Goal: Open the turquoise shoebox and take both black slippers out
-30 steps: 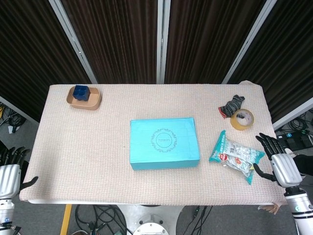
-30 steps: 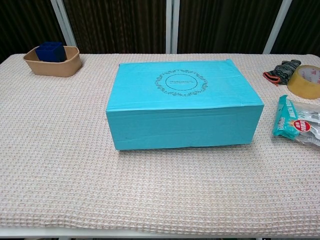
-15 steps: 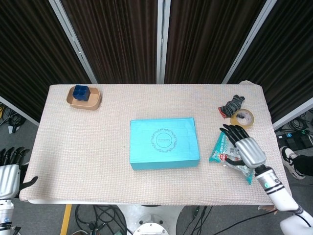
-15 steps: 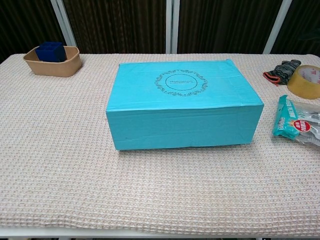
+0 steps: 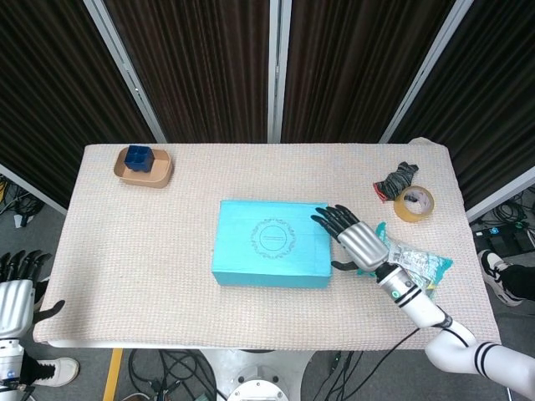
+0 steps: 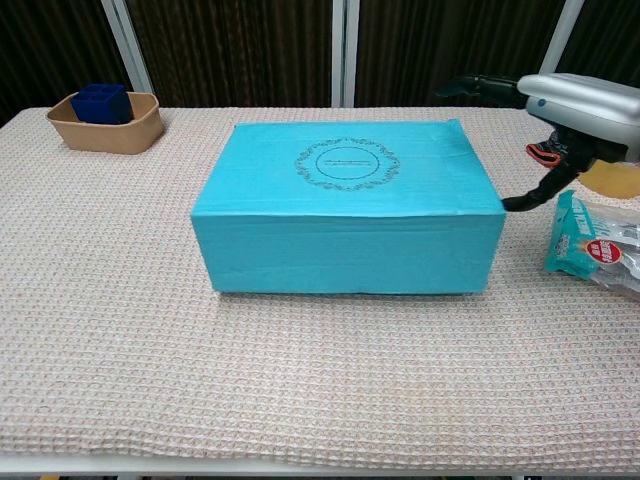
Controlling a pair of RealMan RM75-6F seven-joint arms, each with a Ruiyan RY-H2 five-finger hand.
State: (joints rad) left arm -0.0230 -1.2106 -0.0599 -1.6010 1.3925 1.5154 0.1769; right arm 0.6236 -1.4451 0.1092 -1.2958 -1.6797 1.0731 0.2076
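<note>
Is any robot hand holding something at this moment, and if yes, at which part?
Nothing is held. The right robot hand is spread open at the right end of the turquoise shoebox, gripping nothing. The left robot hand hangs empty off the table's edge.

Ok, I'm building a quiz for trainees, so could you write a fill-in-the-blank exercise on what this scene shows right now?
1. The lid of the turquoise cardboard shoebox is ____.
2. The right robot hand reaches over the shoebox's ____ end, as the views show it.
3. The tan tray at the table's far left corner holds a ____ block.
4. The roll of tan tape lies beside a crumpled dark ____.

Missing words: closed; right; blue; cloth
</note>
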